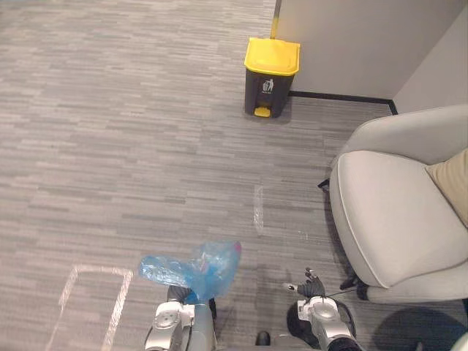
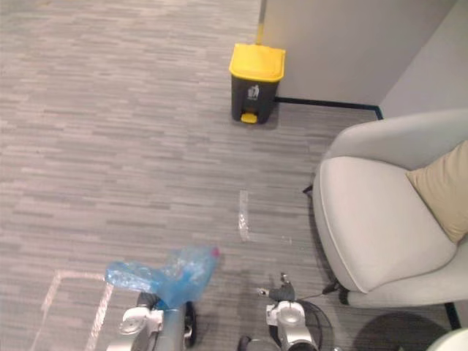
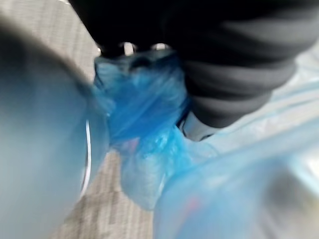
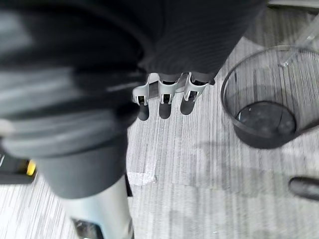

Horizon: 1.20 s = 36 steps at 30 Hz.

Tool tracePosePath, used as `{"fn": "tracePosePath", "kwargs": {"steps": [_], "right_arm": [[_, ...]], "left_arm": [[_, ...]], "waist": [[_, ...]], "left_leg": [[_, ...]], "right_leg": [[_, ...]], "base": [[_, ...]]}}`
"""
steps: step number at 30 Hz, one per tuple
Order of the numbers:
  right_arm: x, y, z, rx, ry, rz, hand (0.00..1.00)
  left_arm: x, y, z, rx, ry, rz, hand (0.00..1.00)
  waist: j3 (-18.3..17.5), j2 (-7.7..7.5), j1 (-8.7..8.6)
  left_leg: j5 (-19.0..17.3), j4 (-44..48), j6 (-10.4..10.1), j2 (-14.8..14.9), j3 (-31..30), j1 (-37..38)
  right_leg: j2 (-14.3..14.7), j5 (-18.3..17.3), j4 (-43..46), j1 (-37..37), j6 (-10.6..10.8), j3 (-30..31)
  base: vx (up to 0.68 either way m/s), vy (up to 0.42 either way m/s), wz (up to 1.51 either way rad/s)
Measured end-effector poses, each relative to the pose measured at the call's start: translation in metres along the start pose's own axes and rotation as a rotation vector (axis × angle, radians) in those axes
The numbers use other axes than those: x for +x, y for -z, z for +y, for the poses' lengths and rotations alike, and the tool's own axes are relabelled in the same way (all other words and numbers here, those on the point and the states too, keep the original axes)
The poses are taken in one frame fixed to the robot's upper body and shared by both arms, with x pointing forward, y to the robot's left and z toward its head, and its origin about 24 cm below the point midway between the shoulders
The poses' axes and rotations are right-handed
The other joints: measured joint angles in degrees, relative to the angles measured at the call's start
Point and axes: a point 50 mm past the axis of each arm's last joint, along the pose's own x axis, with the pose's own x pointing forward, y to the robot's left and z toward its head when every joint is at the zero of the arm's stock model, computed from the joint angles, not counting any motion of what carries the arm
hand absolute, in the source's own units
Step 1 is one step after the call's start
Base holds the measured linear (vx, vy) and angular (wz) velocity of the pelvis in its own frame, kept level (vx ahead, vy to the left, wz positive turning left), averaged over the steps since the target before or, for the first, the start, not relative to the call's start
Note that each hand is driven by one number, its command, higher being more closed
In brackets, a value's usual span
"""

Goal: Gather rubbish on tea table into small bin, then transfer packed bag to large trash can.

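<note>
A packed blue plastic bag [image 1: 196,268] hangs in front of me, low over the carpet, with something pink showing through it. My left hand [image 1: 177,295] is just below it in the left eye view, and the bag's neck [image 3: 142,107] is bunched tight against the hand's dark cover. The large trash can [image 1: 270,77], dark with a yellow lid and a yellow pedal, stands far ahead by the wall. My right hand [image 1: 311,286] hangs at my right side, its fingers [image 4: 164,102] relaxed and holding nothing. The small round dark bin [image 4: 262,113] stands bare on the floor past it.
A light grey armchair [image 1: 395,212] with a tan cushion [image 1: 450,183] fills the right side. Strips of pale tape [image 1: 257,208] mark the carpet ahead, and a taped outline [image 1: 95,292] lies at lower left. Open carpet stretches from me to the can.
</note>
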Motion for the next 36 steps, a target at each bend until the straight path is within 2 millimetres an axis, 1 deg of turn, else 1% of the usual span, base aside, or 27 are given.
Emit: {"fn": "tracePosePath", "kwargs": {"steps": [1,3,4,5,6,7,9,11,13,14,15,17,18,20,21,22,23,25,27,28,29,30,31,32,33,35,36], "right_arm": [[0.0,0.0,0.001,0.002,-0.003,0.001,0.0],[-0.001,0.001,0.003,0.003,-0.007,0.003,0.0],[-0.002,0.004,0.004,0.005,-0.011,0.011,0.0],[-0.003,0.004,0.007,0.002,-0.018,0.009,0.0],[-0.003,0.005,0.008,0.001,-0.022,0.011,0.0],[-0.005,0.008,0.01,0.004,-0.027,0.02,0.0],[-0.008,0.015,0.011,0.007,-0.029,0.04,0.0],[-0.009,0.017,0.011,0.012,-0.029,0.041,0.0],[-0.006,0.01,0.009,0.006,-0.025,0.019,0.0],[-0.006,0.013,0.006,-0.006,-0.019,0.03,0.0],[-0.006,0.02,0.001,-0.017,-0.011,0.057,0.0],[-0.001,0.015,-0.008,-0.024,0.012,0.054,0.0],[0.0,0.012,-0.01,-0.022,0.017,0.048,0.0],[-0.001,0.016,-0.013,-0.014,0.028,0.057,0.0],[-0.003,0.022,-0.013,-0.016,0.025,0.07,0.0],[-0.005,0.022,-0.007,-0.023,0.005,0.071,0.0],[-0.006,0.022,0.0,-0.026,-0.014,0.068,0.0],[-0.007,0.021,0.006,-0.016,-0.027,0.069,0.0],[-0.007,0.02,0.01,-0.01,-0.034,0.066,0.0],[-0.006,0.014,0.012,0.006,-0.034,0.046,0.0],[-0.006,0.013,0.01,0.016,-0.022,0.04,0.0],[-0.006,0.013,0.009,0.017,-0.018,0.042,0.0],[-0.005,0.017,-0.002,0.008,0.009,0.051,0.0],[-0.006,0.02,0.004,0.002,-0.008,0.077,0.0],[-0.006,0.021,0.004,0.005,-0.009,0.081,0.0],[-0.006,0.023,0.005,0.007,-0.009,0.096,0.0],[-0.006,0.021,0.008,0.012,-0.016,0.086,0.0]], "left_arm": [[0.001,-0.001,0.002,0.001,-0.005,-0.002,1.0],[0.0,0.001,0.002,0.0,-0.008,0.005,1.0],[-0.002,0.004,0.003,0.002,-0.012,0.013,1.0],[-0.004,0.009,0.004,0.012,-0.011,0.024,1.0],[-0.005,0.01,0.004,0.016,-0.013,0.025,1.0],[-0.004,0.009,0.006,0.029,-0.014,0.025,1.0],[-0.004,0.009,0.007,0.031,-0.021,0.027,1.0],[-0.004,0.009,0.009,0.032,-0.029,0.025,1.0],[-0.002,0.006,0.011,0.041,-0.036,0.022,1.0],[0.001,0.003,0.013,0.05,-0.039,0.016,1.0],[0.001,0.005,0.017,0.06,-0.046,0.028,1.0],[0.001,0.01,0.014,0.056,-0.04,0.052,1.0],[0.0,0.013,0.013,0.055,-0.037,0.065,1.0],[0.0,0.014,0.011,0.048,-0.037,0.069,1.0],[0.001,0.012,0.009,0.031,-0.033,0.063,1.0],[0.0,0.012,0.007,0.003,-0.035,0.059,1.0],[-0.003,0.013,0.005,-0.021,-0.035,0.055,1.0],[-0.002,0.01,0.002,-0.029,-0.026,0.04,1.0],[-0.002,0.004,0.001,-0.034,-0.02,0.015,1.0],[-0.001,0.001,0.0,-0.038,-0.017,0.004,1.0],[-0.001,0.0,-0.001,-0.04,-0.015,0.0,1.0],[-0.001,0.0,-0.001,-0.041,-0.014,0.0,1.0],[-0.003,0.004,-0.005,-0.05,-0.007,0.011,1.0],[0.0,0.001,-0.002,-0.038,-0.012,0.007,1.0],[0.001,-0.002,-0.001,-0.035,-0.013,-0.001,1.0],[0.003,-0.005,0.003,-0.025,-0.019,-0.009,1.0],[0.0,0.002,0.004,-0.024,-0.026,0.012,1.0]], "waist": [[0.03,-0.31,0.37],[0.14,-0.52,0.73],[0.04,-0.71,0.9],[0.05,-0.68,1.0],[0.08,-0.82,1.0],[0.17,-1.01,0.83],[0.22,-0.94,-0.1],[0.26,-0.83,-0.9],[0.32,-1.01,-1.81],[0.17,-1.43,-2.24],[-0.39,-2.52,-2.87],[-0.45,0.19,-3.16],[-0.39,0.46,-3.11],[-0.41,1.44,-3.89],[-0.22,1.76,-4.21],[-0.12,1.92,-3.34],[0.05,2.0,-1.99],[0.3,1.14,-0.86],[0.09,0.11,-0.35],[0.27,-0.07,0.01],[0.57,-0.24,0.44],[0.5,-0.13,0.5],[-0.2,1.57,0.71],[-0.53,-0.36,1.41],[-0.76,-0.74,1.31],[-1.02,-1.31,1.71],[-1.16,-1.29,1.96]], "left_leg": [[-3.06,2.23,1.62,-1.42,0.89,0.31],[-5.22,3.35,2.0,-2.05,2.25,2.0],[-6.74,3.05,2.78,-2.26,3.62,4.43],[-8.41,2.39,3.18,-2.3,4.53,7.47],[-9.01,2.14,3.44,-2.37,4.9,8.72],[-10.52,2.0,3.96,-2.43,5.04,11.6],[-12.14,-0.64,4.09,-2.51,4.96,17.31],[-12.74,-3.89,3.73,-2.53,4.74,21.29],[-13.12,-7.85,3.24,-2.13,4.12,25.91],[-13.31,-10.18,2.89,-2.22,2.93,28.29],[-13.59,-12.38,2.45,-3.38,0.09,30.39],[-12.08,-12.25,0.96,-0.89,-5.05,31.28],[-11.44,-10.92,0.16,-0.84,-6.72,31.29],[-9.39,-1.51,-2.11,-0.05,-9.12,28.69],[-5.7,11.08,-3.71,0.99,-9.72,24.09],[-0.31,21.59,-4.66,2.2,-9.43,19.65],[-0.55,33.9,-3.3,4.81,-7.39,14.08],[-4.62,39.69,-1.57,5.93,-4.74,7.5],[-7.73,34.79,-0.38,6.04,-2.14,1.94],[-8.43,26.51,0.09,5.74,-0.47,0.23],[-7.7,14.87,0.42,4.25,0.12,-0.59],[-6.85,11.31,0.31,3.71,-0.02,-0.77],[1.7,0.38,-0.74,2.84,-1.88,-0.16],[1.38,0.36,0.19,0.39,-0.77,0.68],[1.11,0.26,0.37,-0.15,-0.62,0.42],[-2.79,2.62,1.52,-1.37,0.68,0.57],[-6.95,4.55,2.48,-1.48,3.1,2.97]], "right_leg": [[-1.67,0.05,1.1,0.34,0.23,1.66],[-2.81,-0.05,4.84,-0.09,0.48,3.79],[-3.65,0.27,11.3,-1.92,1.19,5.44],[-4.11,2.36,23.32,-6.45,4.94,6.58],[-4.41,4.29,29.18,-9.05,6.94,6.87],[-4.53,3.88,42.07,-14.91,7.67,7.17],[-4.54,1.22,49.99,-21.61,4.0,3.56],[-4.4,-0.28,48.4,-26.76,1.95,-0.65],[-2.62,-0.2,36.4,-30.55,0.6,-5.24],[-0.99,2.97,25.48,-31.82,0.0,-6.23],[0.11,12.15,17.16,-31.04,-2.33,-5.51],[1.56,9.2,19.53,-30.0,-5.2,-6.19],[1.45,7.5,20.85,-29.77,-5.58,-6.71],[1.82,4.36,20.39,-25.88,-5.85,-9.25],[2.72,3.69,17.65,-21.51,-6.11,-10.47],[3.8,3.51,14.81,-17.99,-6.4,-10.43],[5.35,3.1,11.29,-13.16,-7.05,-9.68],[5.48,3.0,7.8,-8.22,-7.19,-9.02],[4.57,2.93,4.44,-4.16,-6.87,-8.17],[3.64,2.56,3.54,-2.19,-5.97,-7.59],[2.26,1.29,2.91,-0.17,-3.9,-6.65],[1.83,0.82,2.81,0.31,-3.13,-6.42],[2.15,-1.34,2.74,1.32,-0.36,-4.83],[0.11,-1.97,2.39,1.65,-0.15,-1.44],[-0.24,-1.61,2.08,1.42,-0.52,-0.89],[-1.9,-0.11,3.92,1.17,0.23,2.22],[-3.51,0.25,12.17,-0.99,1.14,4.42]], "base": [[0.38,0.243,-0.15],[0.34,0.22,-0.27],[0.39,0.197,-0.48],[0.47,0.221,-0.47],[0.48,0.154,-0.31],[0.32,0.059,-0.06],[0.43,0.015,0.07],[0.47,-0.035,0.09],[0.55,-0.104,0.25],[0.63,-0.165,0.7],[0.57,-0.156,0.79],[0.53,-0.145,0.31],[0.65,-0.21,0.13],[0.59,-0.212,0.48],[0.53,-0.149,0.41],[0.61,-0.104,0.04],[0.39,-0.025,-0.31],[0.45,0.016,-0.32],[0.47,0.072,-0.3],[0.41,0.165,-0.34],[0.41,0.196,-0.3],[0.43,0.26,-0.36],[0.5,0.341,-0.3],[0.41,0.288,-0.2],[0.39,0.275,0.03],[0.36,0.242,-0.19],[0.4,0.27,-0.54]]}}
